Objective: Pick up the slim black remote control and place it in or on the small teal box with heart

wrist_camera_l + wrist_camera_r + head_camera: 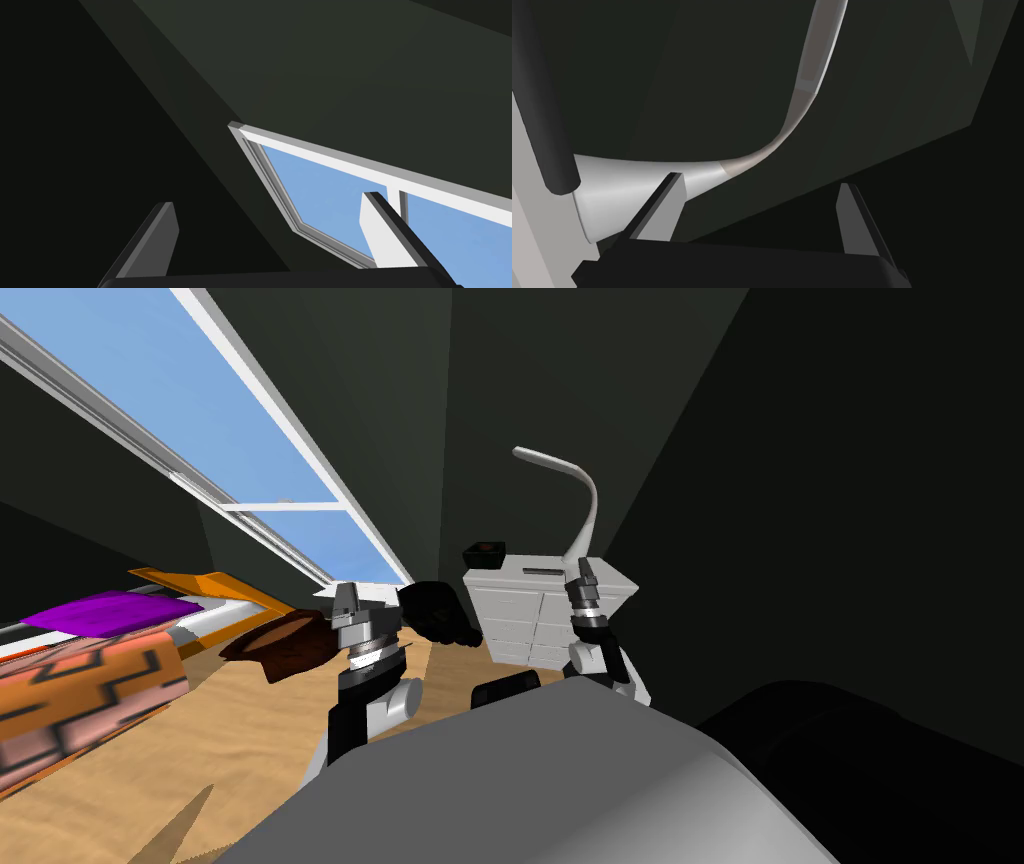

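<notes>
The left gripper (267, 200) has two thin, blade-like fingers (155, 240) with slanted tips. One is shaded dark grey and the other is lit near-white with a dark edge. Both rise from a black box (270, 280). Behind that box, the left wrist (368, 650) is a stack of ribbed silver-grey rings over a black collar. A white rounded joint (404, 697) sits beside the black left forearm (345, 725). The right gripper (760, 180) has matching grey blades on a black block (737, 265). Behind the block, the right wrist (588, 616) shows a pale band between black segments.
</notes>
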Controlling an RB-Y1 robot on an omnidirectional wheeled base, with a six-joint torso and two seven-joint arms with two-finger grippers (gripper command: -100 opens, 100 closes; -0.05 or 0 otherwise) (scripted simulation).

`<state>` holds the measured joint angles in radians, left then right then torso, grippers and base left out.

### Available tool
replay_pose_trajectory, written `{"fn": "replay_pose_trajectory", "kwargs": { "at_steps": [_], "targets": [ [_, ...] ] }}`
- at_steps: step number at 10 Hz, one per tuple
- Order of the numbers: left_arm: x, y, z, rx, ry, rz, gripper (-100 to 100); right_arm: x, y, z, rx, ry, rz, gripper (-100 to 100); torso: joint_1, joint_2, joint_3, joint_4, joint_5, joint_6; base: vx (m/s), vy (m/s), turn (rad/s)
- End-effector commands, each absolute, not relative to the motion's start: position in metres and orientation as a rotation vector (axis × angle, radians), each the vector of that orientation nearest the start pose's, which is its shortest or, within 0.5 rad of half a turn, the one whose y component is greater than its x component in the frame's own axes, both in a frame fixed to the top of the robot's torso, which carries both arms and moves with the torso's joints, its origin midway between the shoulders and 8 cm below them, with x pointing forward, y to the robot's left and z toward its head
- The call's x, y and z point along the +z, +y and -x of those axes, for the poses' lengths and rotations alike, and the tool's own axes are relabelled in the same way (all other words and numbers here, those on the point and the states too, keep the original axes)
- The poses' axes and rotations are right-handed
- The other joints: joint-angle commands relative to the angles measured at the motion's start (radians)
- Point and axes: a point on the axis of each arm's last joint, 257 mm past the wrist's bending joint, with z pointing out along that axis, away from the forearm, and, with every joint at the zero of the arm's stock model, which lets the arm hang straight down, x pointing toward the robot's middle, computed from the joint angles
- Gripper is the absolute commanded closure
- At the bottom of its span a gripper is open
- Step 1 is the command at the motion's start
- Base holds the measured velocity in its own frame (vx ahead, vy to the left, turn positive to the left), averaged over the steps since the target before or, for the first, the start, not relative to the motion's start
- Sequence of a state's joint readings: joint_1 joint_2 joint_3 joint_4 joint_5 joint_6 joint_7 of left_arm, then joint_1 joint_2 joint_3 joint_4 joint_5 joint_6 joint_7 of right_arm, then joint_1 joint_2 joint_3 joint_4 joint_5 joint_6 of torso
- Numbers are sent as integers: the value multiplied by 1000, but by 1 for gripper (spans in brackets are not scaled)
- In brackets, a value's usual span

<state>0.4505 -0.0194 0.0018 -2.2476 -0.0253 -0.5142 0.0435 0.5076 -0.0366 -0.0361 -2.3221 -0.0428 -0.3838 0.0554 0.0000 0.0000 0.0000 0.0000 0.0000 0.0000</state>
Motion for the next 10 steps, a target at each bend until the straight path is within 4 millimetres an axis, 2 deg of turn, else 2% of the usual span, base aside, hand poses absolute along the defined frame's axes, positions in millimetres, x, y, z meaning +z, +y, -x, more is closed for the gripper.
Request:
{"fn": "replay_pose_trajectory", "kwargs": {
  "at_steps": [1,5,8,10],
  "targets": [
    [29,274,-352,-1349,579,651,0,22,-282,-353,1234,721,-643,-100,0,0,0,0,0,0,-55,23,1],
    [29,274,-352,-1349,579,651,0,27,-245,-355,1270,804,-496,-100,2,10,6,2,0,0,-144,35,1],
    [29,274,-352,-1349,579,651,0,26,-232,-354,1281,846,-432,-100,2,7,4,2,1,0,-93,31,6],
    [29,274,-352,-1349,579,651,0,24,-208,-352,1309,893,-335,-100,1,6,3,1,0,0,-114,30,31]
  ]
}}
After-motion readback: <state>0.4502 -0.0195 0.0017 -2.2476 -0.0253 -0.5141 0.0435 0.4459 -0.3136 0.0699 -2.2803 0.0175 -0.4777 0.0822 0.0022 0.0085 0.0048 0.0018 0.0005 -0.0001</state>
